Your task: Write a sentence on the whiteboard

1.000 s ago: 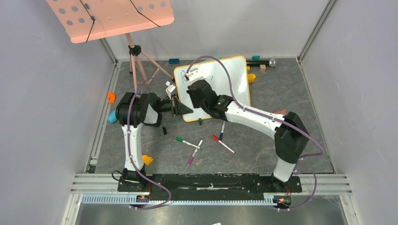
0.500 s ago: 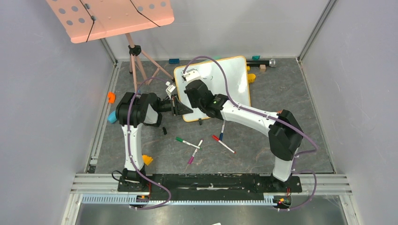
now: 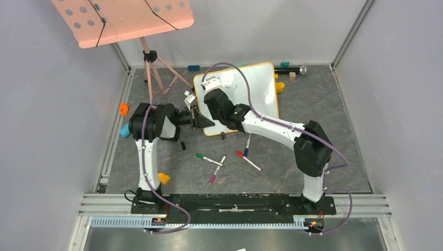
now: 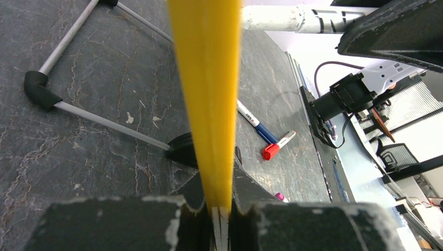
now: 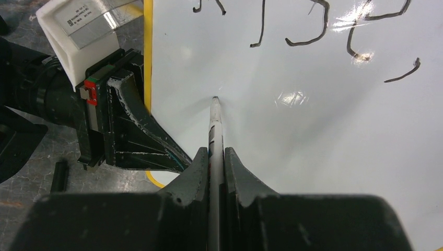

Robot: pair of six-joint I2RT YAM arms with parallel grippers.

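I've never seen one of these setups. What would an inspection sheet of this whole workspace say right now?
Surface: dark grey stone-look table.
Job's things: whiteboard with a yellow rim; sentence partly written in dark strokes.
Clutter: green marker, pink marker, red marker and blue marker lying loose near the board; orange block at the left edge.
Grippers: left gripper shut on the whiteboard's rim; right gripper shut on the held marker, its tip touching the board.
Cables: purple cable arcs over the board.
Surroundings: pink music stand back left; grey walls.
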